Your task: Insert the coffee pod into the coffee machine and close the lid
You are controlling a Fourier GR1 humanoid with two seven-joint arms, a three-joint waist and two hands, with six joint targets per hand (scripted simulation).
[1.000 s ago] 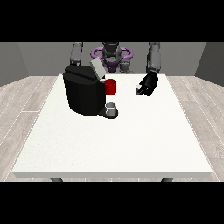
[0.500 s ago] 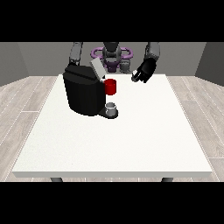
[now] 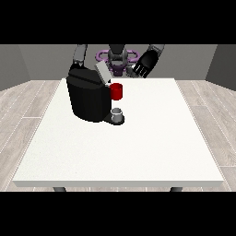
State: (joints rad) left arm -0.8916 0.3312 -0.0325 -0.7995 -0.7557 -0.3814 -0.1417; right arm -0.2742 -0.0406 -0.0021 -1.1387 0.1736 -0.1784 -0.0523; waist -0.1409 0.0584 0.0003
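The coffee pod is in the hand at the view's right. A small grey thing (image 3: 118, 113) stands at the foot of the coffee machine (image 3: 90, 97), on the dark base that juts out from its front, on the side toward the view's right.

The coffee machine is a black, rounded block on the white table (image 3: 138, 147), toward the far edge and at the view's left half. Its lid (image 3: 102, 73), a pale grey flap, stands tilted up from the machine's top, so the machine is open. A red thing at the machine (image 3: 116, 91) sits just below the lid, directly above the grey thing.

The hand at the view's right (image 3: 144, 66) is raised above the table's far edge, well apart from the machine and higher than its top. Its fingers are spread and fairly straight, and it holds the small whitish coffee pod.

The other arm comes down behind the machine; its hand is hidden by the machine's body, so its state cannot be told.
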